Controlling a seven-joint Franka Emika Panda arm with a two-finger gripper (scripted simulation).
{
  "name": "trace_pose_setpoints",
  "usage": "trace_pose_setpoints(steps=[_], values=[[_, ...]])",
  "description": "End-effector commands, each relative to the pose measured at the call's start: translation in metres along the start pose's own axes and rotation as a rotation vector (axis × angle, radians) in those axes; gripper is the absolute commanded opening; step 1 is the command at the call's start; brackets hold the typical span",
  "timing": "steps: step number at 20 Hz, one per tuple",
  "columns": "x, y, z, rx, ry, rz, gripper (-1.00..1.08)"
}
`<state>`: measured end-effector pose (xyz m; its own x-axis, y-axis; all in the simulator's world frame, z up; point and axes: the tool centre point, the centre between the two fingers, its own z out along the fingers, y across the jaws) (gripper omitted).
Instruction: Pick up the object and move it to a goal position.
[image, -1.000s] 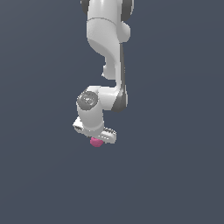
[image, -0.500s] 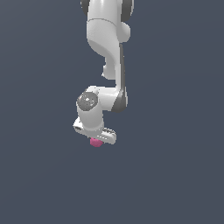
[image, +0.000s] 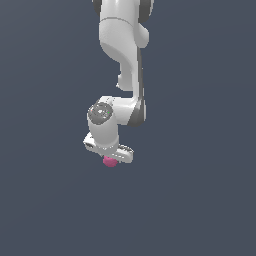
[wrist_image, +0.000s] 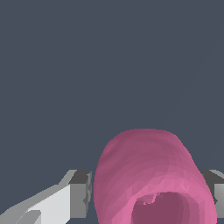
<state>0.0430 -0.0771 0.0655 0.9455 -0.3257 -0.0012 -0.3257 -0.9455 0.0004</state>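
Pink lump (wrist_image: 148, 175), rounded, faceted, matte, long axis w/ hollow end toward wrist cam; gripper (wrist_image: 148, 197) pads clamped on both sides.

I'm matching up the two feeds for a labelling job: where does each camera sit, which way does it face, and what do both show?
Exterior view: off the arm, looking down from above at the plain grey floor; the white arm and the gripper show, with the pink object peeking out beneath.
Wrist view: on the wrist, looking along the fingers at the object, which fills the gap between them.
Shared: the object, the gripper and the floor.
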Motion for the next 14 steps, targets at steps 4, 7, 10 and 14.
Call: trace_pose_setpoints(steps=[4, 7, 10, 14], values=[[-0.006, -0.002, -0.023, 0.000, 0.001, 0.000, -1.00], [-0.011, -0.004, -0.044, 0.001, 0.001, 0.000, -1.00], [-0.018, -0.006, -0.069, 0.001, 0.001, 0.000, -1.00], [-0.030, -0.010, -0.112, 0.001, 0.001, 0.000, -1.00]])
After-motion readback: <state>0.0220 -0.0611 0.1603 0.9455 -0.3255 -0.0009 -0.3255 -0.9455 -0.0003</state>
